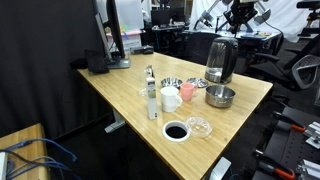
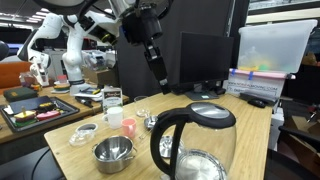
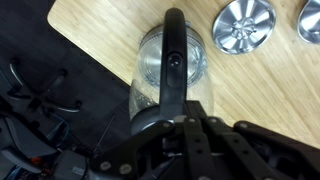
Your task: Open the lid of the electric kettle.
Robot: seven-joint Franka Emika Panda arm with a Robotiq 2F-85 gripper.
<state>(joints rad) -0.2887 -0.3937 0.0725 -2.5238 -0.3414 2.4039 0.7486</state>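
Note:
The electric kettle point(image 1: 220, 62) stands on the far right part of the wooden table, tall and clear with a silver base. It fills the foreground of an exterior view point(image 2: 195, 148). Its dark round lid point(image 2: 212, 114) sits down on top, and also shows in an exterior view point(image 1: 221, 40). My gripper point(image 2: 159, 82) hangs in the air above the kettle, apart from it, with its fingers together and nothing in them. In the wrist view I look straight down on the kettle point(image 3: 150, 70) and its black handle point(image 3: 173, 55), with my gripper point(image 3: 190, 128) at the bottom edge.
A steel bowl point(image 1: 220, 97) sits in front of the kettle, next to a white mug point(image 1: 170, 98) and a pink cup point(image 1: 187, 92). A clear dish point(image 1: 199, 126), a black round hole point(image 1: 175, 131) and a tall white box point(image 1: 151, 100) are nearer the table's front. Monitors stand at the back.

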